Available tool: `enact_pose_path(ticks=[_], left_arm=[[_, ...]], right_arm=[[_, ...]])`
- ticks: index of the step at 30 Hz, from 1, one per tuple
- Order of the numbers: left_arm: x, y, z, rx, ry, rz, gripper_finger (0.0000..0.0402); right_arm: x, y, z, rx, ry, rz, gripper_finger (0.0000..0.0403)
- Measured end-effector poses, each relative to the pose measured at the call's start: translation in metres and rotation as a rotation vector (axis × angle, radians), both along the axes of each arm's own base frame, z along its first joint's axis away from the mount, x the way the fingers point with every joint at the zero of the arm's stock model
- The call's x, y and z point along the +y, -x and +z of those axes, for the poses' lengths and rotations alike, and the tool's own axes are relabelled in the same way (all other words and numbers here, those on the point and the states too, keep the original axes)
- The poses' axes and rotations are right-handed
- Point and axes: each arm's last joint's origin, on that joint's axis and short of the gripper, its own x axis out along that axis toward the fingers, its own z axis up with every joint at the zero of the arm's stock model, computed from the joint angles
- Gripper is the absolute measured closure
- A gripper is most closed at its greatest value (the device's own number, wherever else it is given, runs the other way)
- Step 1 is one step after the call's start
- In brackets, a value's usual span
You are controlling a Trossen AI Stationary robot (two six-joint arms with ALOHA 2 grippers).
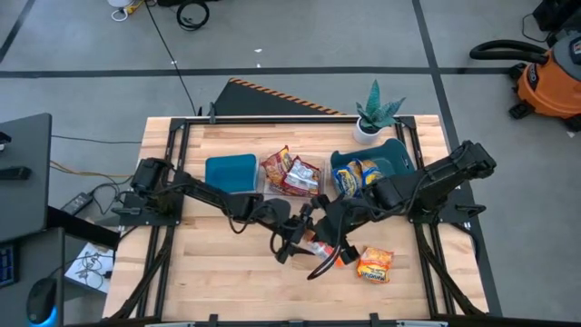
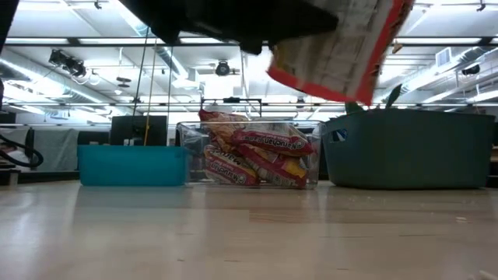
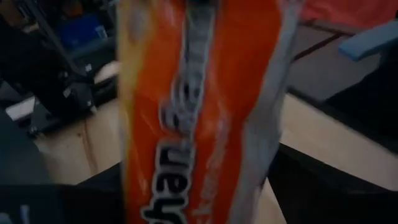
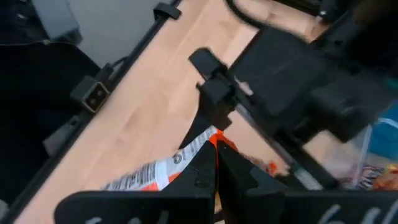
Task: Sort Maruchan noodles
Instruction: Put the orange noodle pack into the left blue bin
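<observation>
An orange Maruchan packet [image 1: 325,251] is in the air between both grippers over the table's middle. It shows tilted at the top of the low view [image 2: 342,47] and fills the left wrist view [image 3: 199,112]. My right gripper [image 4: 215,171] is shut on it. My left gripper [image 1: 292,242] is open, with a finger [image 4: 214,93] on either side of the packet; I cannot tell whether they touch it. A second orange packet [image 1: 374,264] lies flat on the table to the right. Red packets [image 1: 292,173] fill the clear bin and blue-and-yellow packets [image 1: 359,175] the dark teal bin. My right gripper pinches the orange packet between its two shut fingers, at the edge [image 4: 208,142] that faces it. The wrapper shows on both sides of the fingers. The packet is lifted clear of the table and tilted [image 2: 342,47].
Three bins stand in a row at the far side: a blue bin [image 1: 230,171], a clear bin [image 2: 249,155] and a dark teal bin [image 2: 408,148]. A potted plant [image 1: 374,113] stands at the far right corner. Bare wood [image 1: 227,272] lies toward the near edge.
</observation>
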Motion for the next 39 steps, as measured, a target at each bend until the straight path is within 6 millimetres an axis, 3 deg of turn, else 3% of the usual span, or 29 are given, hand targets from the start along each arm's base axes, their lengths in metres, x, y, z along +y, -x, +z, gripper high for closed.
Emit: enact_pose_path(ticks=[14,19,23,27,31,36,39], left_arm=[[0.008,0.001,-0.006,0.063,-0.031,0.027,0.0255],[0.008,0.002,-0.008,0.095,-0.020,0.035,0.0257],[0.011,0.007,-0.008,0.159,-0.034,0.047,0.0249],[0.018,0.024,0.009,0.252,-0.088,0.122,0.0249],[0.027,0.051,0.033,0.355,-0.175,0.259,0.0248],[0.045,0.090,0.060,0.456,-0.280,0.539,0.0247],[0.061,0.105,0.063,0.520,-0.311,0.728,0.0247]], right_arm=[[0.000,0.001,0.004,-0.013,-0.027,-0.028,0.0382],[-0.002,0.007,0.008,0.004,-0.053,-0.058,0.0345],[-0.010,0.023,0.021,0.010,-0.065,-0.116,0.0302],[-0.020,0.050,0.029,0.085,-0.020,-0.272,0.0274],[-0.019,0.071,0.025,0.096,0.026,-0.397,0.0272],[-0.008,0.086,-0.001,0.063,0.060,-0.452,0.0274],[-0.001,0.088,-0.027,0.016,0.070,-0.467,0.0274]])
